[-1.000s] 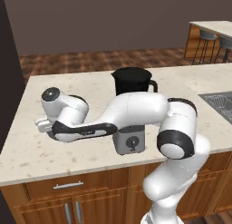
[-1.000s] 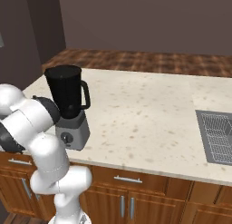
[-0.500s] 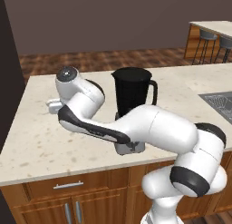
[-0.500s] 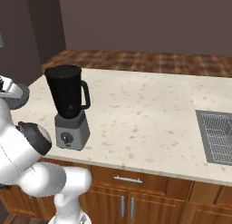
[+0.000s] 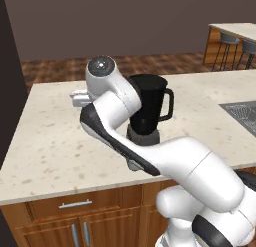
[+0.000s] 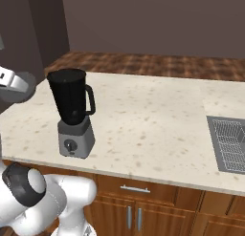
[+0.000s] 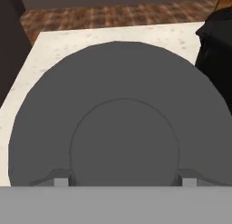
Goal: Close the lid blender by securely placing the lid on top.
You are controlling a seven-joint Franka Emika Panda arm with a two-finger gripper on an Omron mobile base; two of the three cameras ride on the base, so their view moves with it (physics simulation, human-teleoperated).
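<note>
closely, tool [image 7: 122,180] around lid [image 7: 118,114]

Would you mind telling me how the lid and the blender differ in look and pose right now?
The lid is a flat, round, dark grey disc with a raised centre circle, seen close up and face-on in the hand view; the blender is tall, a black tapered jar on a boxy grey base. The blender stands upright on the counter with its mouth open, while the lid is not on it. The blender has a side handle; the lid has none. Both are dark.
</note>
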